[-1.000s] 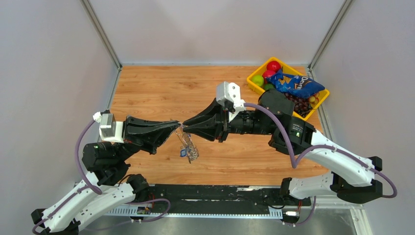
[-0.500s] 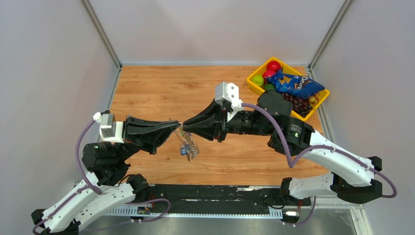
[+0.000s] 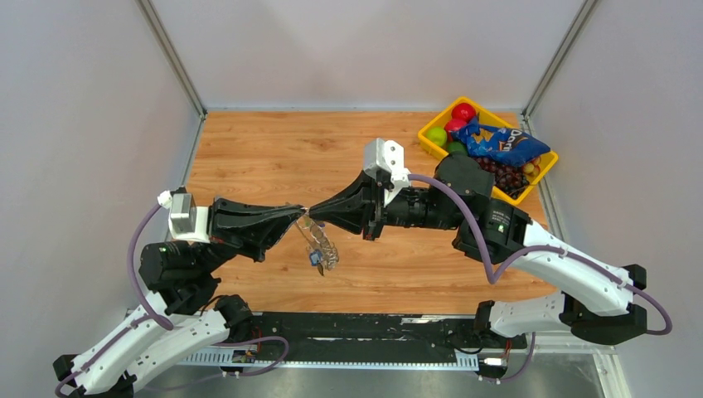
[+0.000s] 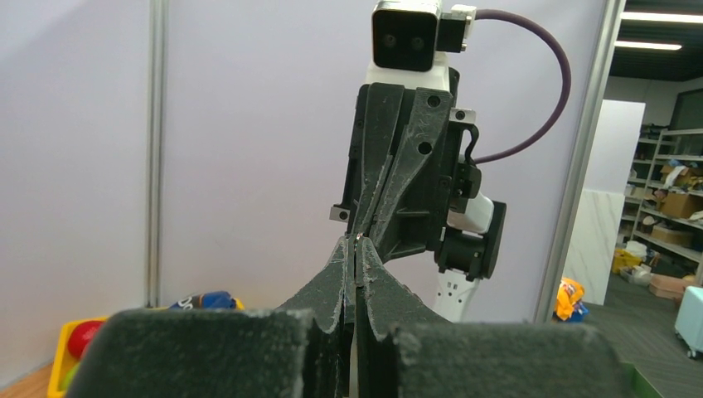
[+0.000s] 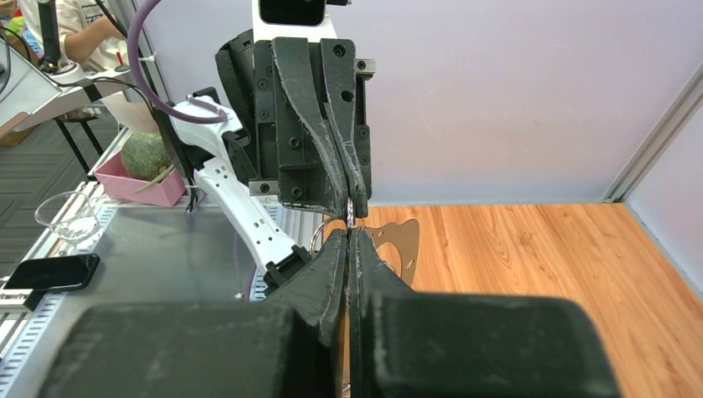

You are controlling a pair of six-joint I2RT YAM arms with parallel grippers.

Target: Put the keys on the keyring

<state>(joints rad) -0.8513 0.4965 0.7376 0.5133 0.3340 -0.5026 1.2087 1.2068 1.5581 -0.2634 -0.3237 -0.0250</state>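
Note:
My left gripper and right gripper meet tip to tip above the table, both shut. In the right wrist view the thin silver keyring arcs out beside the touching tips, pinched at the left gripper's fingertips. The right gripper is shut on a small silver piece; it looks like a key, but its head is hidden. In the left wrist view a glint of metal shows between my left gripper's tips. The chain hangs below with a blue-capped key.
A yellow bin at the back right holds red and green balls, a blue snack bag and dark items. A flat see-through tag hangs near the tips. Grey walls enclose the wooden table.
The right gripper has shifted slightly left against the left gripper's tips. The hanging chain and blue key have swung a little to the right. The left stays shut; the right has just closed.

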